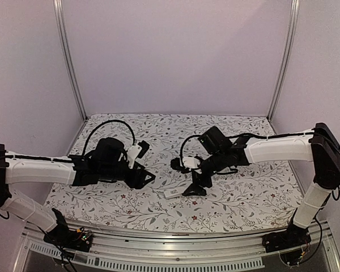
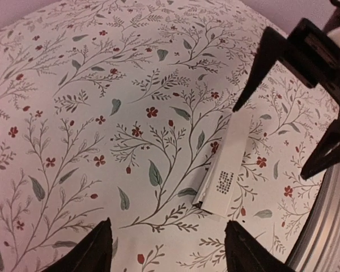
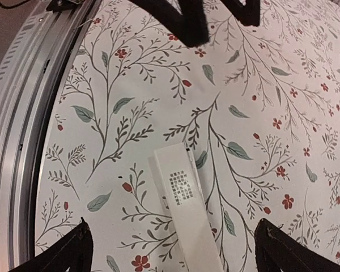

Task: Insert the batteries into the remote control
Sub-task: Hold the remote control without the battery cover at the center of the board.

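The remote control (image 1: 171, 193) is a slim white bar with a small black printed patch near one end, lying flat on the floral cloth. It shows in the left wrist view (image 2: 229, 170) and the right wrist view (image 3: 187, 209). My left gripper (image 1: 147, 177) is open and empty (image 2: 167, 226), just short of the remote's patch end. My right gripper (image 1: 194, 190) is open (image 3: 173, 226) and hovers above the remote's other end without touching it. No batteries are in view.
The metal rail along the table's near edge (image 3: 17, 113) lies close to the remote, also at the right of the left wrist view (image 2: 328, 226). The two grippers face each other a short way apart. Upright frame posts (image 1: 68, 56) stand at the back corners.
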Tool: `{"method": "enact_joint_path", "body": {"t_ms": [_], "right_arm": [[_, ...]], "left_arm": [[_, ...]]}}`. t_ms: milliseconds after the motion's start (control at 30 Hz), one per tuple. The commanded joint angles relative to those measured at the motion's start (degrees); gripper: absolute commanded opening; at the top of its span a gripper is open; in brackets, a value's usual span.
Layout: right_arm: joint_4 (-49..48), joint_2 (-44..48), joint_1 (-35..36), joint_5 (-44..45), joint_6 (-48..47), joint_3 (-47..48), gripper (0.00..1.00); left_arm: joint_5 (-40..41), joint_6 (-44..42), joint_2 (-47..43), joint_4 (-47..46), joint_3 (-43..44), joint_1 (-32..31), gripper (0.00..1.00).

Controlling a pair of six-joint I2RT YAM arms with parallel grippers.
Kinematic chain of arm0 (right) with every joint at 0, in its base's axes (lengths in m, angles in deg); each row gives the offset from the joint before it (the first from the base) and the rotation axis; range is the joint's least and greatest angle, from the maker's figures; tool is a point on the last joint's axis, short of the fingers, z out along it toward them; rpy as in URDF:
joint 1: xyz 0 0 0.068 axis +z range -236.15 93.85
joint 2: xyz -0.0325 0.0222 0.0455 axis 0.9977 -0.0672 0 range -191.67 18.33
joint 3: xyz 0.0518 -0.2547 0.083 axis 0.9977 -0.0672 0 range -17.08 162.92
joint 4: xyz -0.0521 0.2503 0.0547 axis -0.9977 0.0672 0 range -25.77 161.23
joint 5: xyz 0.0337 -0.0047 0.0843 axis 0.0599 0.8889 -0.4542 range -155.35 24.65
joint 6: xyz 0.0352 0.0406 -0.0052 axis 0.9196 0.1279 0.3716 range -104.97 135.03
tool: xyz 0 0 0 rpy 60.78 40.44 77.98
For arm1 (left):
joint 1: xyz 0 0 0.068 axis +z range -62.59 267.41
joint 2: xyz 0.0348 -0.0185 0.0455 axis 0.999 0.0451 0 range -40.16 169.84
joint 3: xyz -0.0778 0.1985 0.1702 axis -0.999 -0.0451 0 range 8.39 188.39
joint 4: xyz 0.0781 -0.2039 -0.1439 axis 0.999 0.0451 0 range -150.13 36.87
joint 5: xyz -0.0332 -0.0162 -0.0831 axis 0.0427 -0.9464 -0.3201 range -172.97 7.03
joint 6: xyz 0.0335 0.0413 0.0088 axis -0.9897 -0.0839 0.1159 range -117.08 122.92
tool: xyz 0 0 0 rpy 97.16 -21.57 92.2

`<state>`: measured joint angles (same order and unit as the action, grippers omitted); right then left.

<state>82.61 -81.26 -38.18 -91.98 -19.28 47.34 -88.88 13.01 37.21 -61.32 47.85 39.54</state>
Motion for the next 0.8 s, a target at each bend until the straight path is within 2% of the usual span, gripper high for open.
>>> {"method": "enact_joint_path", "body": {"t_ms": [0,67,267,500,767], "right_arm": [[-2.70,-1.08,2.96,4.81,-18.69,-0.03,0.99],[-2.23,-2.70,3.71,5.70,-20.13,1.75,0.99],[7.88,-9.63,5.45,5.98,-23.15,8.45,0.94],[7.83,-12.93,5.78,6.65,-21.43,10.12,0.89],[6.57,-16.16,5.82,9.14,-18.58,10.48,0.76]], "left_arm": [[5.81,17.86,-4.44,-10.90,-8.79,-0.04,0.60],[5.74,20.40,-5.47,-15.88,-12.97,-0.17,0.56],[8.15,21.59,-2.73,-18.31,-15.01,-1.51,0.53],[9.20,18.92,4.51,-19.55,-12.61,-4.50,0.50],[8.83,15.70,10.60,-18.61,-9.34,-7.48,0.47]]}}
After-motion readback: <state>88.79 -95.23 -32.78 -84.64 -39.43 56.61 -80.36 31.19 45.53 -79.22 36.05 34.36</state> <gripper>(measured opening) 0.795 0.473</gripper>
